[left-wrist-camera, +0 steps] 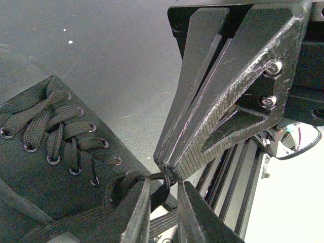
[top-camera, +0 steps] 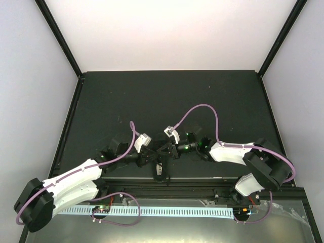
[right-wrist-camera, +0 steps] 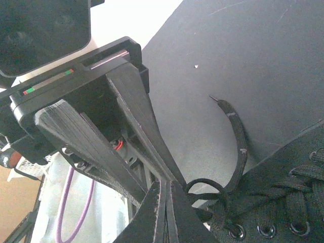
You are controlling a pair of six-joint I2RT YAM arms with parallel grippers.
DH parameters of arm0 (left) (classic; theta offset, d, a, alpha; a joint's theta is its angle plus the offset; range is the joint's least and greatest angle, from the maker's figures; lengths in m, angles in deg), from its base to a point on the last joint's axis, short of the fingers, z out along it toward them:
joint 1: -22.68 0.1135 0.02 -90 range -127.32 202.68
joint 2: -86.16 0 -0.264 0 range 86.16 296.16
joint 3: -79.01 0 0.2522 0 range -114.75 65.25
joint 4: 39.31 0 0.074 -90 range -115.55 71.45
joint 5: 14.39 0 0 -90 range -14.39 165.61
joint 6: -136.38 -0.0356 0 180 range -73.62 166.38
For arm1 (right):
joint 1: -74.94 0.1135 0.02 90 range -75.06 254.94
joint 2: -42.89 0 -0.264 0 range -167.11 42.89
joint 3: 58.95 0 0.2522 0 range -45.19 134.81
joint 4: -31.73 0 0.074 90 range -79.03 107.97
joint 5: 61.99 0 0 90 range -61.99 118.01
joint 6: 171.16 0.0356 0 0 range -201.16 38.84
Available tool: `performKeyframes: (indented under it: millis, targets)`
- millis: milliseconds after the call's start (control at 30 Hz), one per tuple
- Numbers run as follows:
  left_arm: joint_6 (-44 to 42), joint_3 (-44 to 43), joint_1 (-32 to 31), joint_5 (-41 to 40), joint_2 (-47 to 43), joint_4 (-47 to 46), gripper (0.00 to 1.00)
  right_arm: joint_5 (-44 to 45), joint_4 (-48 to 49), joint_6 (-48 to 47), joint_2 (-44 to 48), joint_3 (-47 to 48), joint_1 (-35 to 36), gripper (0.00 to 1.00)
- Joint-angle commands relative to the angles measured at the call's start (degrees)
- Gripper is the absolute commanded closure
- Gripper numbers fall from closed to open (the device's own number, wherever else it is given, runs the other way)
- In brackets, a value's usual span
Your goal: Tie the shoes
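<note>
Closest in, left gripper [left-wrist-camera: 163, 185] jaws flank a lace [right-wrist-camera: 239, 144] loop with a narrow gap; whether they bite I cannot tell. Right gripper [right-wrist-camera: 165, 190] is pinched tight on the same lace, its tips almost touching the left's. Shoe [top-camera: 160, 169] sits at the table's [top-camera: 167, 101] near edge, between the arms. By my reading the tie is barely begun: a loop shared, no knot. Next calls for a firm left grip, then the right opening to let go of the lace. Its long axis runs near to far, toe seemingly pointing away from the bases.
</note>
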Motion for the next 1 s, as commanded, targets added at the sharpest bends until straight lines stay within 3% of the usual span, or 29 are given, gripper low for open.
performKeyframes:
  millis: [0, 100, 167, 367, 500, 600, 733, 967]
  targets:
    - [-1.45, -0.61, 0.42, 1.91, 0.75, -2.91, 0.86, -0.89, 2.56, -0.45, -0.08, 0.13, 0.40, 0.98]
    - [-1.39, -0.60, 0.48, 1.89, 0.73, -3.00, 0.97, -0.16, 2.62, -0.29, 0.21, 0.03, 0.47, 0.98]
    - [-0.88, -0.31, 0.42, 1.10, 0.17, -3.18, 0.99, 1.03, 2.31, -0.27, 0.91, -0.14, 0.43, 0.94]
    - [0.82, 1.13, 0.57, -0.94, -1.14, -3.99, 0.98, 10.84, -4.26, -2.46, 8.69, -1.90, 0.42, 0.43]
    - [1.28, 1.51, 0.65, -0.99, -2.11, -3.35, 0.99, 18.60, -11.87, -3.86, 16.96, -4.60, 0.60, 0.30]
    - [1.50, 1.76, 0.79, -1.15, -3.25, -2.77, 0.98, 22.41, -14.96, -2.43, 22.64, -8.59, 2.09, 0.28]
    - [2.04, 2.13, 0.98, -1.13, -3.97, -2.69, 0.98, 25.60, -11.52, 2.58, 27.09, -14.60, 7.59, 0.35]
    - [2.42, 1.89, 1.04, -0.72, -3.67, -2.50, 0.98, 26.97, -3.39, 5.45, 19.08, -15.80, 13.14, 0.47]
